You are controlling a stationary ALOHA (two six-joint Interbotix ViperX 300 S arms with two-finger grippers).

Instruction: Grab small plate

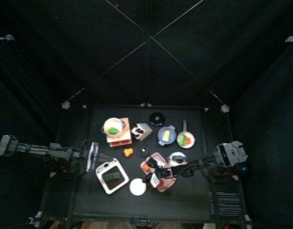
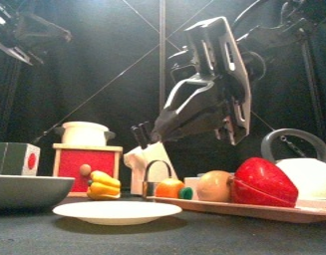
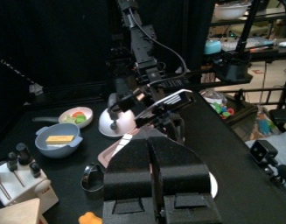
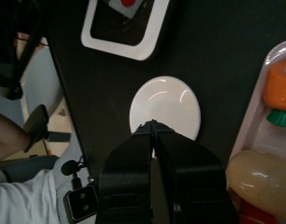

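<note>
The small plate (image 1: 138,186) is a plain white disc lying flat near the table's front edge, and it shows close up in the front view (image 2: 116,211). My right gripper (image 4: 153,129) hangs over it, jaws shut together, tips over the rim of the plate (image 4: 170,103). They do not touch it. In the top view the right gripper (image 1: 152,179) sits just right of the plate. My left gripper (image 3: 156,150) is shut and empty, resting at the table's left side (image 1: 96,154).
A square white-rimmed tray (image 1: 111,176) lies just left of the plate. A pink board with toy food (image 4: 268,122) lies on its right, with a red pepper (image 2: 265,182). A cream pot with food (image 1: 114,127), a bowl (image 1: 185,139) and boxes stand behind.
</note>
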